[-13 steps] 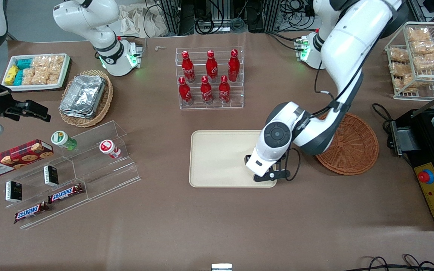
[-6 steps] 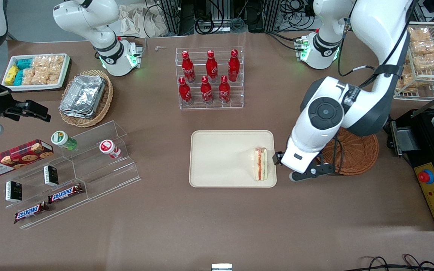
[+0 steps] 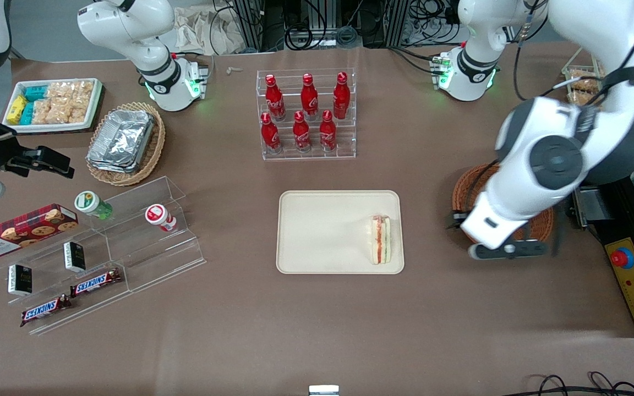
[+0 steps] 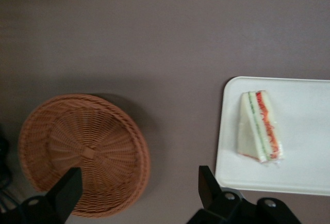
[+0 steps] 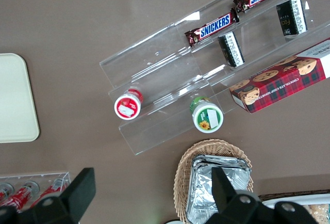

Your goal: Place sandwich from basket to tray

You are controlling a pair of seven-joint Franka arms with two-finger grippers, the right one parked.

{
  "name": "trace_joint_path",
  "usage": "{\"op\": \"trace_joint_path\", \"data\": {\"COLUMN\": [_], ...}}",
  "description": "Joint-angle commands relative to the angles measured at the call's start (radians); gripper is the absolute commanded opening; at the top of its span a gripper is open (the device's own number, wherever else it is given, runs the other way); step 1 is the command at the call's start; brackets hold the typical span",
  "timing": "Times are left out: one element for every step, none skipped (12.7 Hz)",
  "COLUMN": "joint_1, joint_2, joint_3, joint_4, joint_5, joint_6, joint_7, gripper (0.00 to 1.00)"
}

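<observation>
One brown table (image 3: 317,330) fills nearly the whole front view, its nearest stretch bare. Next comes a clear stepped stand (image 3: 108,247) toward the parked arm's end, holding Snickers bars (image 3: 72,294), small black packets (image 3: 75,256), a biscuit box (image 3: 20,231) and two lidded cups (image 3: 160,217). Level with it, mid-table, lies the tray (image 3: 322,231), and the sandwich (image 3: 381,239) rests on it near the edge that faces the basket (image 3: 463,190), striped filling showing. In the wrist view the sandwich (image 4: 258,127) sits inside the tray (image 4: 304,172) close to its rim, and the basket (image 4: 85,154) has nothing in it. The gripper (image 3: 507,248) hangs over the nearer rim of the basket, apart from the sandwich; its fingers (image 4: 67,195) are spread wide with nothing between them. A black control box (image 3: 633,275) with a red button stands at the working arm's end. Farther from the camera are a paler basket of foil containers (image 3: 124,143), a white tray of snacks (image 3: 53,104), a clear rack of red bottles (image 3: 306,113) and a wire rack of snack bags (image 3: 584,88). Farthest off, past the table edge, cables and metal frames (image 3: 322,25) crowd the room.
</observation>
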State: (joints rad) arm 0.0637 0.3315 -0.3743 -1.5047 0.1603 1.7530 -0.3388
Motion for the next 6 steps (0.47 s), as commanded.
{"op": "trace_joint_path", "data": {"joint_1": [-0.016,-0.048,-0.091,-0.138,-0.168,-0.17], "joint_2": [-0.086,-0.098,-0.109,-0.127,-0.143,-0.156], "joint_3": [0.14,0.199,0.266,0.334,0.378,0.391], "joint_4": [-0.026,-0.025,-0.023,-0.023,-0.023,-0.025], "joint_5": [-0.088,-0.1,-0.102,-0.102,-0.102,-0.102], "joint_6": [-0.039,-0.058,-0.069,-0.088,-0.114,-0.137], "joint_7": [0.202,0.255,0.292,0.34,0.397,0.434], "gripper": [1.0,1.0,1.0,1.0,1.0,1.0]}}
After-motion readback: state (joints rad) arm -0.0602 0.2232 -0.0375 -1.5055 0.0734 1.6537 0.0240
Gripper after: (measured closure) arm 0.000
